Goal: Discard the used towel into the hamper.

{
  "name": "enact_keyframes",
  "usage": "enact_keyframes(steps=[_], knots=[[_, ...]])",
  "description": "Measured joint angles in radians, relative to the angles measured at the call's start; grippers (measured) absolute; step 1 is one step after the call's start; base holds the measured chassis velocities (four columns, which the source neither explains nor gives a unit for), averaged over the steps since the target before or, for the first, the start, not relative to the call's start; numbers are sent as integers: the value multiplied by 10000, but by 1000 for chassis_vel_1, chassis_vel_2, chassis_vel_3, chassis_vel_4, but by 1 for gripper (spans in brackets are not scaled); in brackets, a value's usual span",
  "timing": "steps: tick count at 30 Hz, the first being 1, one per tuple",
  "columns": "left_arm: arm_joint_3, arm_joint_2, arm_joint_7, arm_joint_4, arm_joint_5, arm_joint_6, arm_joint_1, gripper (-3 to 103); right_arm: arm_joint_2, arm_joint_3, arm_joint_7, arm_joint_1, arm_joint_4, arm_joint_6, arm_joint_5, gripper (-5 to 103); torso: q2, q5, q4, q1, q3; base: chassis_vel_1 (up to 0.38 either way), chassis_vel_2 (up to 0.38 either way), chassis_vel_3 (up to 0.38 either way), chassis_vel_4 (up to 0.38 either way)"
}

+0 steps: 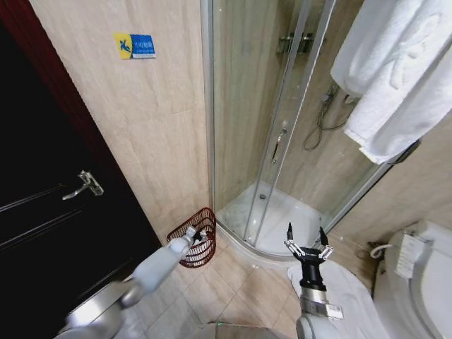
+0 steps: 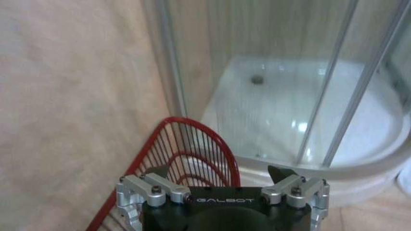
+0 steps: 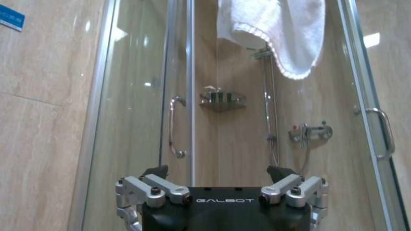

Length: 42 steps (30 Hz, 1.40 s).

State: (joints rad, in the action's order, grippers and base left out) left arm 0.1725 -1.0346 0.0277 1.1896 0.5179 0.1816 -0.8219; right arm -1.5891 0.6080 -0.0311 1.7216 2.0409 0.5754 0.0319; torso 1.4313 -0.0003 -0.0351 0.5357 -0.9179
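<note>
The hamper [image 1: 189, 257], a reddish-brown wire basket, stands on the floor in the corner between the tiled wall and the shower cabin. My left gripper [image 1: 199, 237] hovers just over its rim, open and holding nothing. In the left wrist view the hamper's ribs [image 2: 192, 140] rise right beyond the left gripper [image 2: 220, 171]; something pale shows inside, and I cannot tell what it is. White towels [image 1: 395, 70] hang high on the right, one also in the right wrist view as a towel [image 3: 270, 29]. My right gripper [image 1: 306, 237] points up before the shower, open and holding nothing [image 3: 220, 171].
A curved glass shower cabin [image 1: 268, 141] with a white tray [image 1: 282, 212] fills the middle. A dark door [image 1: 49, 198] with a lever handle is on the left. A toilet [image 1: 417, 282] stands at the right, and a white mat [image 1: 346, 289] lies on the floor under my right arm.
</note>
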Motion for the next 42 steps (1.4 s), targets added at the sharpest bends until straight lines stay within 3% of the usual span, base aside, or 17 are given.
enact_keyframes(steps=[1,5,6,11,12,16,17,22,23,25,29,31,33,38,42], knots=[[0,0,0,0,0,0,0,100,0,0,0,0,0,0,0,100,0,0,0,0,0,0,0,0,0],[-1606,769,176,2285,68,116,-1670,100,33,197,-64,-132,447,-745,-32,100,0,-1,5,1,1,0,0,0,0],[-1606,769,176,2285,68,116,-1670,100,33,197,-64,-132,447,-745,-32,100,0,-1,5,1,1,0,0,0,0],[-3665,702,136,4521,181,239,-3939,100,288,747,-220,-489,1255,-2123,466,100,0,1,2,1,-1,0,0,0,0],[-3665,702,136,4521,181,239,-3939,100,288,747,-220,-489,1255,-2123,466,100,0,1,2,1,-1,0,0,0,0],[-5509,-373,-59,6297,143,520,-5466,100,490,890,-506,-762,2121,-3224,616,100,0,-2,6,2,-1,0,0,0,0],[-5509,-373,-59,6297,143,520,-5466,100,490,890,-506,-762,2121,-3224,616,100,0,-2,6,2,-1,0,0,0,0],[-7551,-2000,-142,8546,-413,530,-7822,100,1103,923,-610,-797,3228,-3957,1286,100,0,3,0,2,0,0,0,0,0],[-7551,-2000,-142,8546,-413,530,-7822,100,1103,923,-610,-797,3228,-3957,1286,100,0,3,0,2,0,0,0,0,0],[-8183,-2677,-76,9381,-993,447,-8760,100,1497,1108,-589,-751,3536,-4124,1865,100,1,5,1,0,1,0,0,0,0],[-8407,-3438,-87,10587,-1651,16,-9890,100,1926,1546,-560,-855,3872,-4351,2362,100,2,6,0,0,0,0,0,0,0],[-8362,-3588,-172,10760,-1981,-230,-10019,100,1904,1662,-533,-915,3980,-4432,2404,100,2,9,2,0,0,0,0,0,0],[-8280,-3980,-323,10952,-2880,-772,-9985,100,1525,1726,-526,-1080,4259,-4720,2353,100,1,7,4,1,-1,0,0,0,0],[-8194,-4994,-319,11332,-3693,-812,-9447,100,1350,1604,-485,-501,4637,-5029,2146,100,1,6,7,2,-1,0,0,0,0],[-7861,-5433,-201,11477,-3929,-766,-9399,100,1456,1948,-487,-209,4649,-5208,2219,100,1,6,6,2,-1,0,0,0,0]])
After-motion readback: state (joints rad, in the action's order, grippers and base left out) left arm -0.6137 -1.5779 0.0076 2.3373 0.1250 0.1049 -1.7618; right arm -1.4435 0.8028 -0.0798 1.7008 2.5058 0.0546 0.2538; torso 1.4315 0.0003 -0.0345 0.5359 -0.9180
